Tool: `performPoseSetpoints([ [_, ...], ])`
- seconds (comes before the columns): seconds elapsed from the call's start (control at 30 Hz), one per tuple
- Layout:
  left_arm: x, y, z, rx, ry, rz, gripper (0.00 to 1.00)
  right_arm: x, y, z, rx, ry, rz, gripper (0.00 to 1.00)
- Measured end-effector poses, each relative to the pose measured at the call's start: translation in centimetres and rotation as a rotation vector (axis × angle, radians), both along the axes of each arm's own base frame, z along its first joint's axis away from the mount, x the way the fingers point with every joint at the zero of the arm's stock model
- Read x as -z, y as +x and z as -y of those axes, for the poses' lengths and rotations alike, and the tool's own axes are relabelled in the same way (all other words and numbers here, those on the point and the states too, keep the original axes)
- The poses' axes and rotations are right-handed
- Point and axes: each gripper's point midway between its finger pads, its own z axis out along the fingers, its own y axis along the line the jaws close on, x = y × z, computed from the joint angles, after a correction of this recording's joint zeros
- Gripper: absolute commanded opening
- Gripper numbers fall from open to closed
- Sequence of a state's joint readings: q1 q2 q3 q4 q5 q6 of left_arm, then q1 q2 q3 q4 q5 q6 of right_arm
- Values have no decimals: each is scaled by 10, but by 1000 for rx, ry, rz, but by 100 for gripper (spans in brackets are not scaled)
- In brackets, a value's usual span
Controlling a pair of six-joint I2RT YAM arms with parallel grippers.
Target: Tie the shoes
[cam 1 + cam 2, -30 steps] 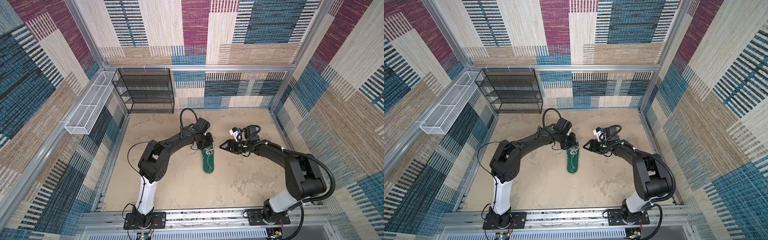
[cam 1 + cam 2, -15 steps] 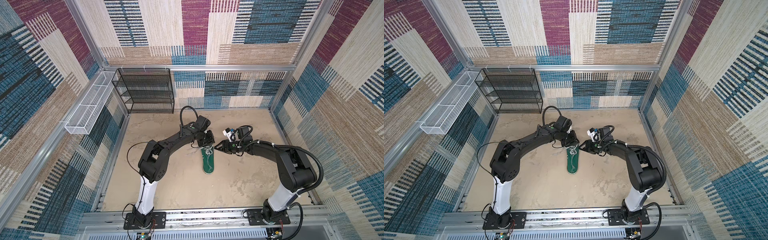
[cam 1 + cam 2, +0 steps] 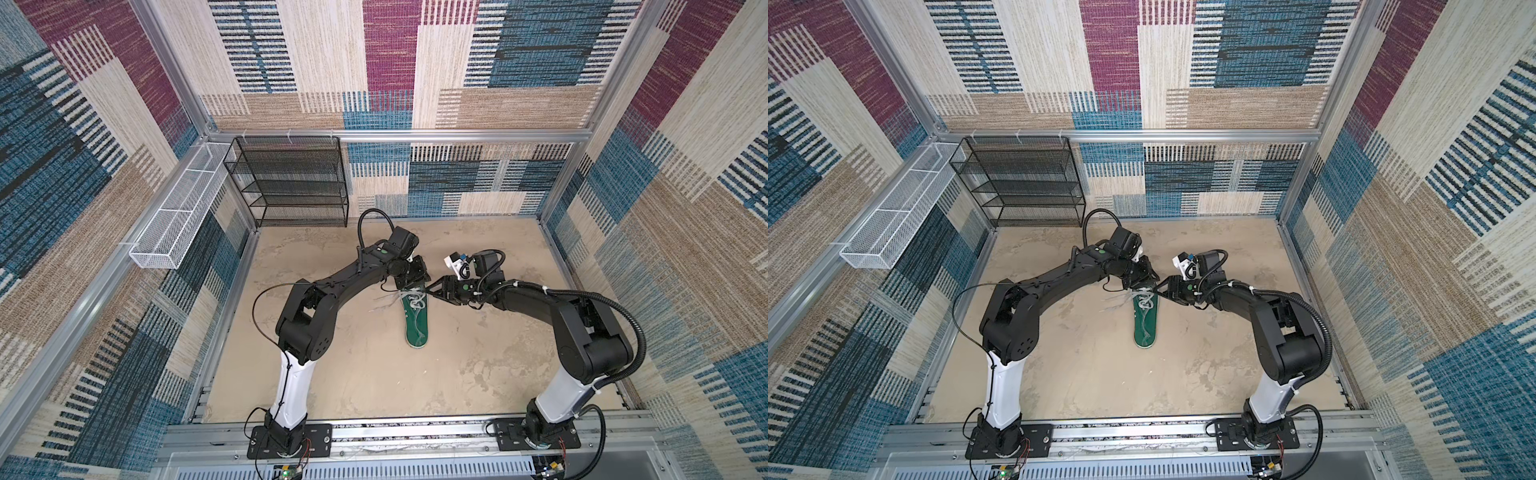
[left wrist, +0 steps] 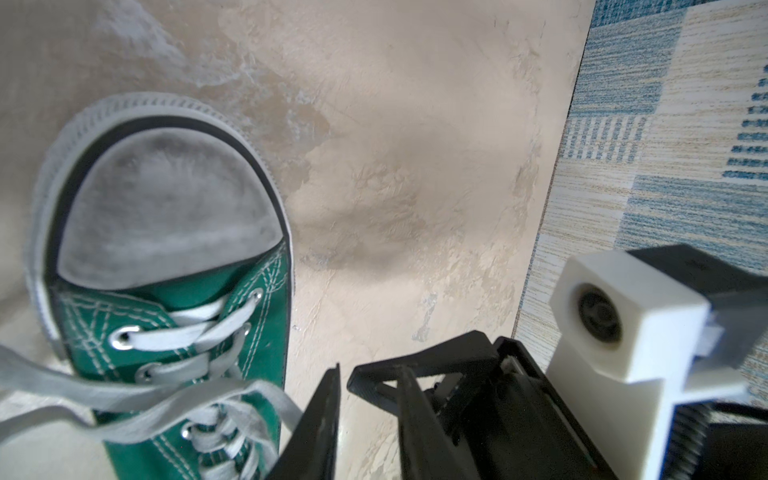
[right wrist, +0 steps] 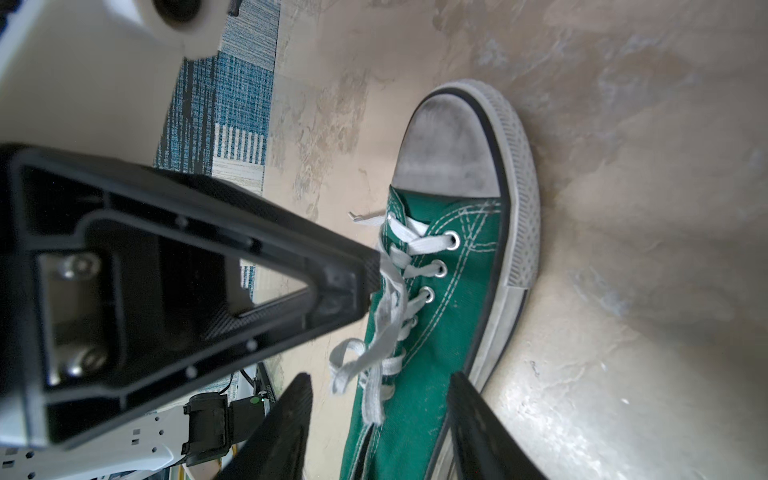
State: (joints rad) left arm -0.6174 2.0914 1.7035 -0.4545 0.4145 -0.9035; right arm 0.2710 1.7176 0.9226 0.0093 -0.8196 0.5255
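Dark green canvas sneaker [image 3: 417, 322] with untied laces, standing on a beige desk [image 3: 353, 365].

The low-top sneaker sits upright on its sole near the middle of the desk in both top views, its toe toward the far wall and its heel toward the near edge. The rubber toe cap [image 4: 166, 208] is white, scuffed grey, and ringed by a dark line and a ribbed white sole edge [image 5: 523, 216]. Flat whitish laces [image 5: 388, 316] criss-cross through metal eyelets [image 5: 452, 240] up the front, then go slack and unknotted. One loose loop spills over the shoe's side, and a free end trails onto the desk beside it.
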Motion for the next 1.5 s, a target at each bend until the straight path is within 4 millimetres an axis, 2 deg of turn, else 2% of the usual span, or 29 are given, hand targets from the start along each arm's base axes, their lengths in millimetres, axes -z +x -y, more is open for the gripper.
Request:
performPoseSetpoints([
  [0.1, -7, 0, -7, 0, 6, 9, 28, 1, 0, -4, -7, 5, -6, 54],
  [0.2, -24, 6, -29, -30, 21, 48, 27, 1, -2, -11, -21, 6, -11, 54],
  [0.27, -27, 6, -49, -52, 51, 66, 27, 2, -3, -14, -29, 6, -11, 52],
  [0.43, -1, -13, -92, -82, 124, 14, 26, 9, -3, -15, -29, -3, -32, 36],
  [0.57, 12, -25, -110, -86, 174, -10, 25, 11, 2, -16, -23, -11, -36, 18],
  [0.8, 33, -36, -118, -39, 244, -52, 25, 13, 3, -14, -20, -24, -41, 5],
  [1.0, 53, -39, -128, 21, 355, -52, 28, 14, 3, -14, -15, -30, -45, 4],
  [1.27, 59, -34, -127, 187, 536, 48, 30, 14, 2, -14, -15, -30, -45, 3],
  [1.5, 77, -37, -143, 253, 659, 42, 30, 15, 2, -13, -15, -31, -47, 2],
])
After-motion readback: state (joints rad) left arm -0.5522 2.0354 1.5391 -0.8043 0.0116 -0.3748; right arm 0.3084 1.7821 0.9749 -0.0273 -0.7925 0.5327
